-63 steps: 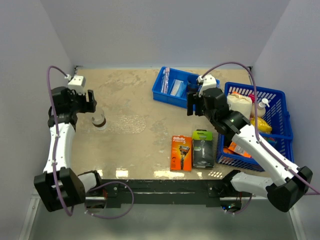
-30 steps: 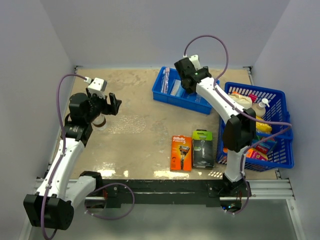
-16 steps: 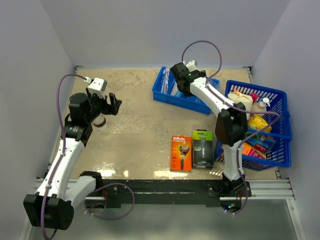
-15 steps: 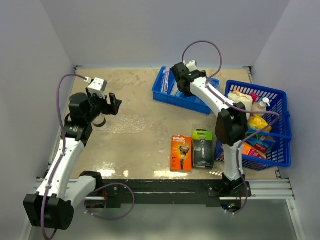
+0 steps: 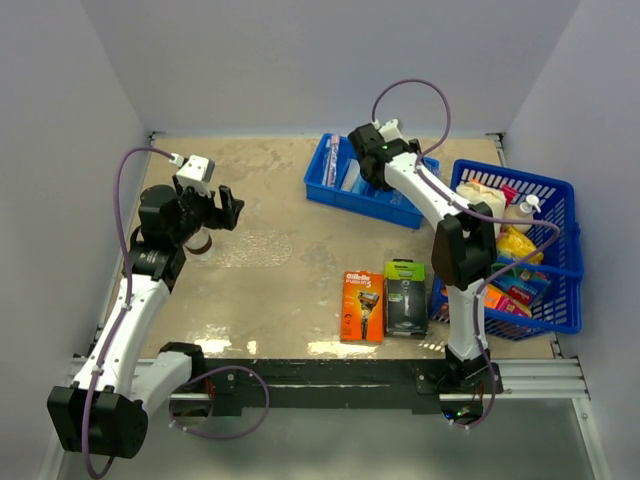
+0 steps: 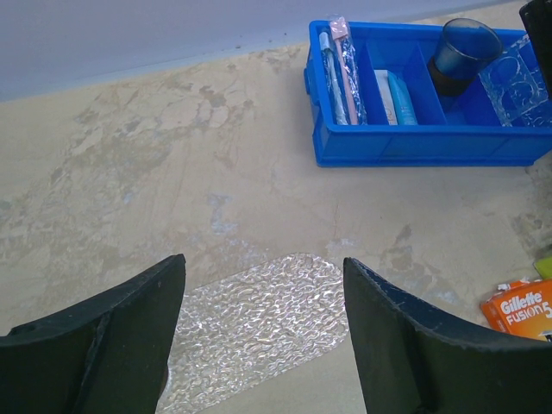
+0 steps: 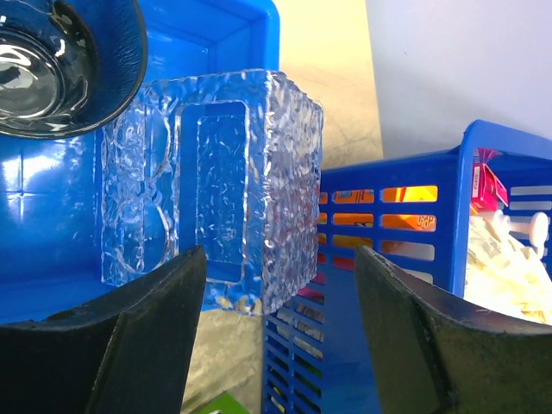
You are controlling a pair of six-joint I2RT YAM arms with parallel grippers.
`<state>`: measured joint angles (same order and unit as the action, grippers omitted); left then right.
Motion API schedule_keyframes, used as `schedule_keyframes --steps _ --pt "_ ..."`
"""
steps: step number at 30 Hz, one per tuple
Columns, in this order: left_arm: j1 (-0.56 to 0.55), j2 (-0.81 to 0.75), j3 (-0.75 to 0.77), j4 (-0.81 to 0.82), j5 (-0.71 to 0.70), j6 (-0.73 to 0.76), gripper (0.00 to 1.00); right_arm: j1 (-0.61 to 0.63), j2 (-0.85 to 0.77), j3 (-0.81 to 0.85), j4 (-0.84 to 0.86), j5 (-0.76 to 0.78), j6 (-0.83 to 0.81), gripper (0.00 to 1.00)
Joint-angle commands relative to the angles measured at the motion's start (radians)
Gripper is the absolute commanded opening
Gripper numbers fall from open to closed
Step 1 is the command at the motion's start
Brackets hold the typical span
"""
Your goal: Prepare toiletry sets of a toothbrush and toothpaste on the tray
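Note:
The clear tray lies flat on the beige table, left of centre. My left gripper hovers open above it, holding nothing. A brownish cup stands at the tray's left end. The toothbrush and the toothpaste lie in the blue bin. My right gripper hangs open over the bin's right end. Its fingers stand either side of an upright clear textured plastic piece, not touching it.
A dark cup stands in the blue bin beside the clear piece. The blue lattice basket full of items is at the right. An orange razor pack and a black-green one lie near the front.
My right arm has swung from beside the basket out over the blue bin, then shifted slightly above its right end. The left gripper moved right over the tray and has since stayed still.

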<state>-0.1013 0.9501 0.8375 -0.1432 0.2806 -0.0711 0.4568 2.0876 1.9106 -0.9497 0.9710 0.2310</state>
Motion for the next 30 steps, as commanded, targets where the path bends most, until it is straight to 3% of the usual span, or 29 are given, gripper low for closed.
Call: schedule_keyframes --steps 1,9,19,30 --pt "-0.006 0.001 0.006 0.040 0.008 -0.018 0.78 -0.015 0.034 0.010 0.023 0.063 -0.012 0.71" --pt "-0.006 -0.001 0.006 0.040 0.008 -0.018 0.78 -0.023 0.049 -0.004 0.057 0.064 -0.015 0.64" --pt "-0.006 -0.004 0.003 0.042 0.009 -0.019 0.78 -0.021 0.055 0.007 0.028 0.098 0.005 0.41" --pt "-0.006 -0.002 0.003 0.040 0.008 -0.019 0.78 -0.021 0.028 0.027 0.026 0.123 -0.019 0.24"
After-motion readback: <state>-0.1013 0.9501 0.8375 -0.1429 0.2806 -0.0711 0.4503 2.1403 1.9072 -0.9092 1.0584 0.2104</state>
